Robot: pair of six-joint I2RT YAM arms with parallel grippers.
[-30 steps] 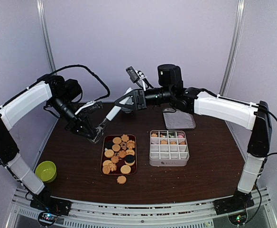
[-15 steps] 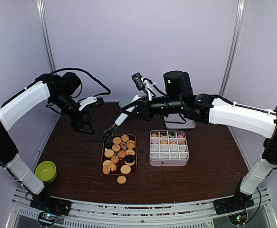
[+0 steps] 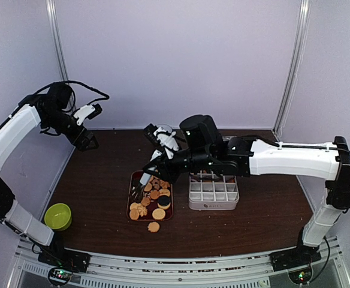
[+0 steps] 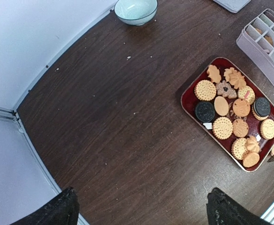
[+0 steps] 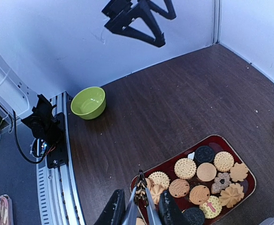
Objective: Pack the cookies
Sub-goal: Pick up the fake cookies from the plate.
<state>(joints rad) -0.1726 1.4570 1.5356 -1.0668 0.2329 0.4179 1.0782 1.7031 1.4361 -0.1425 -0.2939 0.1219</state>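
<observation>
The cookies (image 3: 151, 195) lie in a red tray (image 3: 133, 211) left of centre; most are golden, a few are dark. The left wrist view shows the cookies (image 4: 224, 126) in the tray (image 4: 189, 96). My right gripper (image 3: 163, 165) is shut on metal tongs (image 3: 144, 180). In its own view the gripper (image 5: 140, 211) holds the tongs (image 5: 140, 187) with their dark tips together over the near corner of the tray (image 5: 217, 146). My left gripper (image 3: 86, 143) is raised at the far left. Its own view shows it (image 4: 141, 211) open, with only bare table between the fingers.
A white compartment box (image 3: 214, 191) with several cookies in its back cells stands right of the tray. One loose cookie (image 3: 154, 227) lies on the table in front of the tray. A green bowl (image 3: 58, 216) sits near the front left edge. A pale blue bowl (image 4: 136, 9) sits at the back.
My left gripper has opened, letting go of the tongs' end, and pulled back up and to the left. My right arm has swung the tongs down over the tray.
</observation>
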